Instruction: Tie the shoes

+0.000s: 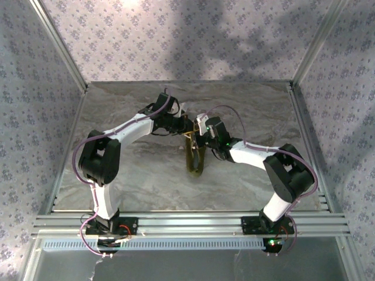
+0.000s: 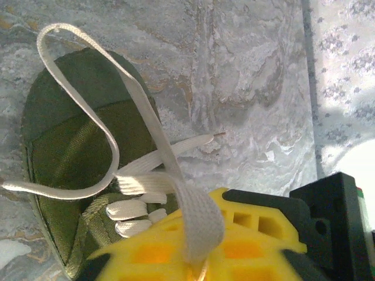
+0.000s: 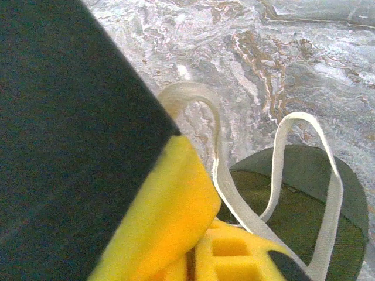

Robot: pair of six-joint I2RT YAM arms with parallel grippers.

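Marble-grey table (image 1: 117,111), patterned cloth walls (image 1: 176,35) on three sides of it, metal rail (image 1: 187,222) along the near edge. Shoe (image 1: 196,164) sits on the table about mid-surface, olive green, lying lengthwise away from the rail; all places below are taken from it. Left arm (image 1: 117,137) bends in from the shoe's left, right arm (image 1: 258,155) from its right, and both wrists meet over the shoe's far end. Left gripper (image 1: 179,124) hangs just above and left of that end, right gripper (image 1: 198,133) directly over it, the two nearly touching. From the left wrist, the shoe (image 2: 70,146) lies sole down with its rounded toe cap bare and the laced part tucked under the yellow fingers (image 2: 152,252). Laces (image 2: 140,99) are white and flat: one strand rises off the eyelets in a tall loop across the toe cap, another trails off the shoe's edge onto the table, and a broad strand runs down over the yellow finger and out at the picture's lower edge. Cannot tell whether the left pincer (image 2: 196,263) is pinching that strand or standing slightly apart. Lace tip (image 2: 218,135) rests on the table just beside the shoe. From the right wrist, the right pincer (image 3: 202,240) is closed, yellow fingers together just above the toe cap (image 3: 293,193); a lace strand (image 3: 234,202) runs alongside the lower finger, touching it, but whether it is clamped I cannot tell. A second loop (image 3: 334,193) stands over the toe.
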